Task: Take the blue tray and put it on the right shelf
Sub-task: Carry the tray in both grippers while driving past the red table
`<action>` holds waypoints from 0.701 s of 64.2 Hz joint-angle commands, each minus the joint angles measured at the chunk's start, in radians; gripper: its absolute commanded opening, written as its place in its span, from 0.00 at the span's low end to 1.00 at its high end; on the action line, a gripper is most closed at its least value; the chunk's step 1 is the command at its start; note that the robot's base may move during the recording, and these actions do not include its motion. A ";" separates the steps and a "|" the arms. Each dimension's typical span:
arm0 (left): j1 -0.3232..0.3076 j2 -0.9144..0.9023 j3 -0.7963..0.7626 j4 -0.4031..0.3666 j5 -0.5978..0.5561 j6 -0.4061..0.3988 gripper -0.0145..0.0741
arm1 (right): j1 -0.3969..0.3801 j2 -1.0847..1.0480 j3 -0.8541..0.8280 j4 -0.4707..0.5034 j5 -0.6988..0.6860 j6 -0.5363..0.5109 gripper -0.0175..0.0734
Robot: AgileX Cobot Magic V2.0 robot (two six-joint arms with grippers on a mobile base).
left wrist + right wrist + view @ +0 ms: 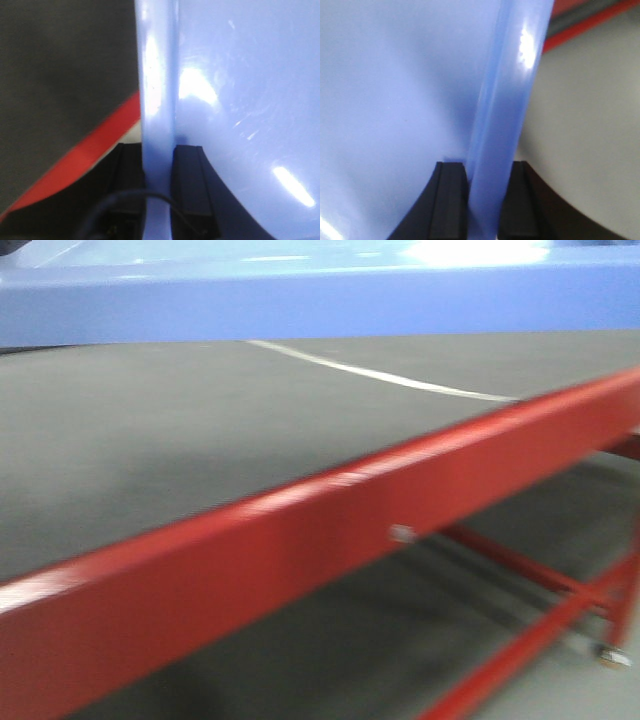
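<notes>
Under the blue tray (pixel 300 300), grey surface (pixel 150 440) and red table rail (pixel 300 570).

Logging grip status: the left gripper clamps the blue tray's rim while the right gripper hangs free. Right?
No: the right gripper also clamps the rim of the blue tray, as the right wrist view shows. The left gripper does clamp it.

The table (pixel 150 450) has a dark grey matte top and a red front rail (pixel 250 580) with 1 bolt (pixel 402 533). 1 thin white line (pixel 380 375) crosses the top. The blue tray (pixel 320 300) shows over its far part; whether they touch is unclear.
</notes>
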 commanded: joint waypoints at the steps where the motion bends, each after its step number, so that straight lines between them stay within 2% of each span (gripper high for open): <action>1: -0.011 -0.023 -0.036 -0.027 0.066 0.010 0.11 | -0.003 -0.028 -0.030 -0.001 -0.052 -0.029 0.26; 45: -0.011 -0.023 -0.036 -0.027 0.066 0.010 0.11 | -0.003 -0.028 -0.030 -0.001 -0.052 -0.029 0.26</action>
